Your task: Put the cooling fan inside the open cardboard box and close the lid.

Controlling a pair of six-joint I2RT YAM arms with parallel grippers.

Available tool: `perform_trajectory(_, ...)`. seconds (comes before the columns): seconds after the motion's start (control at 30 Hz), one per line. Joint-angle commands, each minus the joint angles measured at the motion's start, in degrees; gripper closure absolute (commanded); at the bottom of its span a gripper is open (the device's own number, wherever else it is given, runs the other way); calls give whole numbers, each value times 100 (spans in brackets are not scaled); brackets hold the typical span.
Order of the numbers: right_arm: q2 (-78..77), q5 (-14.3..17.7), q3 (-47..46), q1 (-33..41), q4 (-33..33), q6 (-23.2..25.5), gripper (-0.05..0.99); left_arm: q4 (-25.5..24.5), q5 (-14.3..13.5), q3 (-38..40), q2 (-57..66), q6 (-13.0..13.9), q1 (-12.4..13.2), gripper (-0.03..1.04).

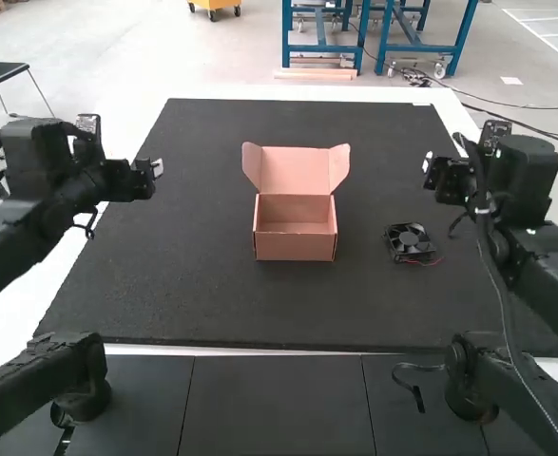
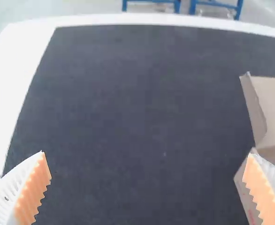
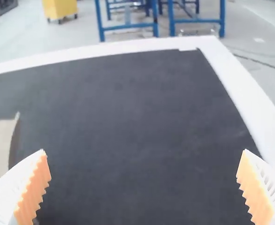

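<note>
An open cardboard box [image 1: 296,226] stands in the middle of the black mat [image 1: 183,275], its lid [image 1: 296,169] raised at the far side. A small black cooling fan [image 1: 411,242] with thin wires lies flat on the mat just right of the box. My left gripper [image 1: 153,173] hovers over the mat's left side, well away from the box; its orange-padded fingers [image 2: 33,185] are spread wide with nothing between them. The box's edge [image 2: 263,117] shows beside them. My right gripper [image 1: 434,175] hangs above the mat beyond the fan, fingers [image 3: 32,187] wide apart and empty.
The mat lies on a white table [image 1: 12,304] whose bare border runs along both sides and the far edge. Black arm bases [image 1: 74,375] stand at the near corners. Bare mat surrounds the box and fan.
</note>
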Motion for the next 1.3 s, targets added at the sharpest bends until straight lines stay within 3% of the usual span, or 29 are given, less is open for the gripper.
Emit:
perform_trajectory(0.0, 221, 143, 1025, -54, -574, -619, 3, -585, 453, 846, 548, -38, -91, 4)
perform_trajectory(0.1, 616, 169, 1860, -54, -1822, -646, 3, -989, 488, 1399, 715, -38, -337, 4)
perform_trajectory(0.2, 1020, 187, 2475, -63, -2665, -584, 3, -734, 488, 1610, 715, -38, -829, 4)
perform_trajectory(0.27, 1310, 231, 2686, -63, -3096, -452, 3, -585, 295, 1619, 785, -47, -1242, 4)
perform_trajectory(0.43, 1767, 327, 2993, -72, -3228, -136, 3, -400, -153, 1602, 1005, -38, -2270, 5)
perform_trajectory(0.5, 1908, 538, 3055, -89, -3237, -48, 3, -514, -285, 1593, 1084, -3, -2560, 5)
perform_trajectory(0.57, 2154, 529, 3099, -124, -3404, 93, 10, -717, -443, 1593, 1119, 59, -2762, 5)
perform_trajectory(0.73, 2813, 406, 3160, -344, -3729, 102, 10, -971, -514, 1725, 1145, 244, -2938, 5)
perform_trajectory(1.0, 4211, -385, 3609, -942, -4335, -4, 7, -2026, -566, 2217, 1602, 586, -2903, 5)
perform_trajectory(1.03, 4325, -473, 3653, -977, -4335, -13, 7, -2079, -698, 2243, 1620, 718, -2894, 5)
perform_trajectory(1.2, 4765, -517, 3749, -986, -4318, -285, 7, -2343, -918, 2322, 1646, 1114, -2877, 5)
perform_trajectory(1.27, 4940, -525, 3811, -1003, -4309, -399, 7, -2413, -936, 2340, 1646, 1140, -2877, 5)
